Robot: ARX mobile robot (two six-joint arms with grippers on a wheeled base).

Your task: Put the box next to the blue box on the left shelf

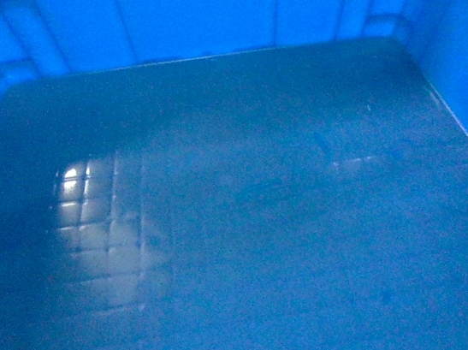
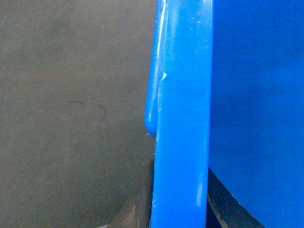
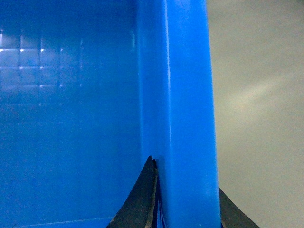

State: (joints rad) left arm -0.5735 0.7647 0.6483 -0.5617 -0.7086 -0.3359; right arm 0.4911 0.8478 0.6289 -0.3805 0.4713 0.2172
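Box (image 1: pixel 241 226) fills the head view, its grid floor directly below the camera. Left tool (image 2: pixel 178 209) clamped on the box's left rim, one dark finger either side. Right tool (image 3: pixel 187 204) likewise clamped astride the right rim. Grey floor (image 2: pixel 61 118) outside the box.

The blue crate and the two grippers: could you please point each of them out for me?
blue crate (image 1: pixel 249 225): head view, gridded floor.
left gripper (image 2: pixel 183 209): left wrist view, rim between its fingers.
right gripper (image 3: pixel 187 209): right wrist view, rim between its fingers.

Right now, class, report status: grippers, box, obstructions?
Left gripper and right gripper both clamped on box rim. Box empty. Shelf not in view; obstructions cannot be told.
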